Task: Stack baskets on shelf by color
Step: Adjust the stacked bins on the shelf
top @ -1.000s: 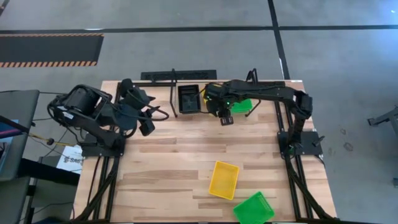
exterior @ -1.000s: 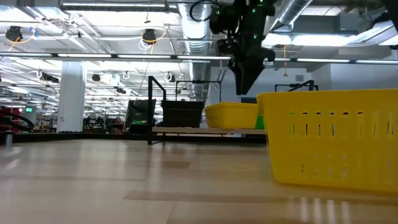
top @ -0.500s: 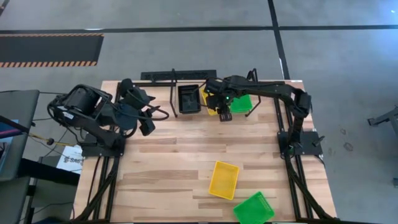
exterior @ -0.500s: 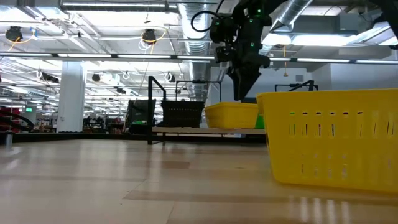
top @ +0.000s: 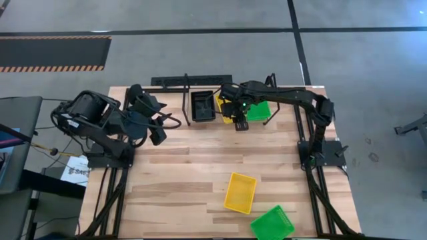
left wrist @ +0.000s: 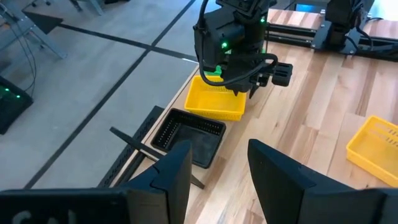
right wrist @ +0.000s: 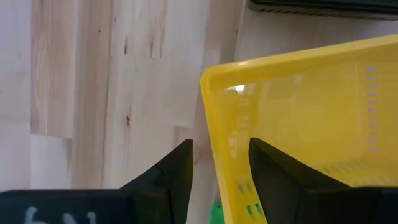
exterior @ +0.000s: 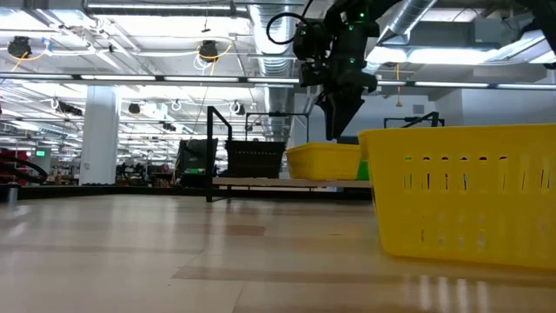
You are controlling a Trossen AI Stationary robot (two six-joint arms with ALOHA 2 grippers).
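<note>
Overhead looks straight down; low camera skims the tabletop — both share the yellow basket (top: 239, 193) (exterior: 465, 193).

Glossy plastic yellow basket (right wrist: 298, 124); smooth pale wood table (top: 200, 167); black metal-tube shelf (exterior: 228, 139).

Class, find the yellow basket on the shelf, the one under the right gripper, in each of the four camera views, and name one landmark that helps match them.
High view: yellow basket at the table's far edge, mostly hidden by the right gripper.
Low view: middle distance, centre.
Left wrist view: upper centre.
Right wrist view: fills the right side.
Shared landmark: the black basket beside it, seen in all four views.
</note>
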